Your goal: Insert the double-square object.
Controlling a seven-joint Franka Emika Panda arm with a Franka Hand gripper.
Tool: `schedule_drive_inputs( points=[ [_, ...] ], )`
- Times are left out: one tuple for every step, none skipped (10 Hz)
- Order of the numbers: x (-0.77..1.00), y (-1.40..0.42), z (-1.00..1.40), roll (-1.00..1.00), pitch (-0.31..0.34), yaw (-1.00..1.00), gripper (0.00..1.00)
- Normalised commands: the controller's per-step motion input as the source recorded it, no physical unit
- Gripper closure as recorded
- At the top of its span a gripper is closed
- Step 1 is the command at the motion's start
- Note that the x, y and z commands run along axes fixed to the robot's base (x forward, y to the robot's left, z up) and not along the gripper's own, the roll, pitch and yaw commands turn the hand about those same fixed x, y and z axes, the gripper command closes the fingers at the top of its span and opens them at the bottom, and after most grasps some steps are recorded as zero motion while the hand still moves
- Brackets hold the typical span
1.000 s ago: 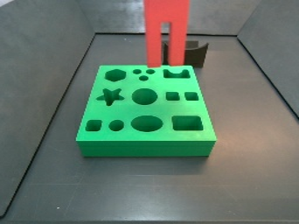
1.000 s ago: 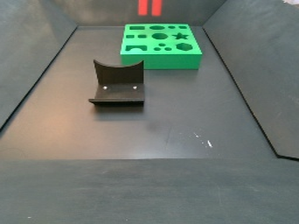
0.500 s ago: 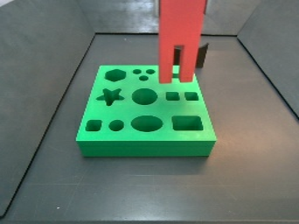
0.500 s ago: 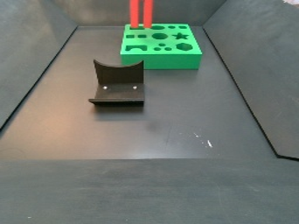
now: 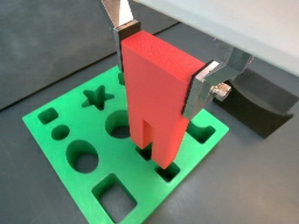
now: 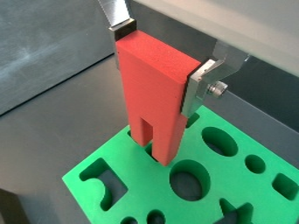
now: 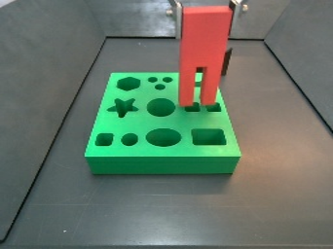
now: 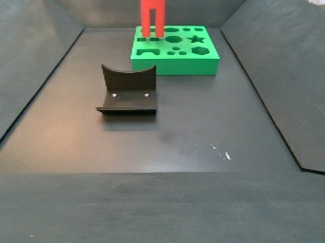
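The double-square object [image 7: 203, 49] is a tall red block with two square legs. My gripper [image 5: 163, 52] is shut on its solid top and holds it upright over the green board [image 7: 164, 131]. Its leg tips reach down to the pair of small square holes [image 7: 202, 106] near the board's edge; in a wrist view [image 5: 159, 157] the legs sit at the holes' mouths. It also shows in the other wrist view [image 6: 156, 96] and far off in a side view [image 8: 152, 19]. The silver fingers [image 6: 200, 83] clamp both flat sides.
The green board [image 8: 177, 49] has several shaped holes: star, hexagon, circles, squares. The dark fixture [image 8: 125, 92] stands on the floor in front of the board in a side view, and shows behind it in the other side view [image 7: 224, 60]. Dark walls enclose the floor.
The gripper has come down with the red block; its legs have dropped from well above the board to the pair of square holes.
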Motion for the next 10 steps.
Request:
schedule_drive_inputs(
  points=[
    [0.43,-0.02,-0.18,0.05,0.057,0.00,1.00],
    [0.40,0.00,-0.14,0.06,0.076,-0.01,1.00],
    [0.35,0.00,-0.13,0.06,0.084,-0.05,1.00],
    [0.21,0.00,-0.13,0.05,0.069,-0.07,1.00],
    [0.12,0.00,-0.13,0.04,0.044,-0.09,1.00],
    [0.02,0.00,-0.17,0.03,0.007,-0.06,1.00],
    [-0.09,-0.01,-0.20,0.06,0.000,-0.01,1.00],
    [-0.28,0.00,-0.19,0.07,0.000,-0.06,1.00],
    [-0.34,0.00,-0.19,0.06,0.000,-0.09,1.00],
    [-0.25,0.00,-0.16,0.02,0.000,-0.07,1.00]
  ],
)
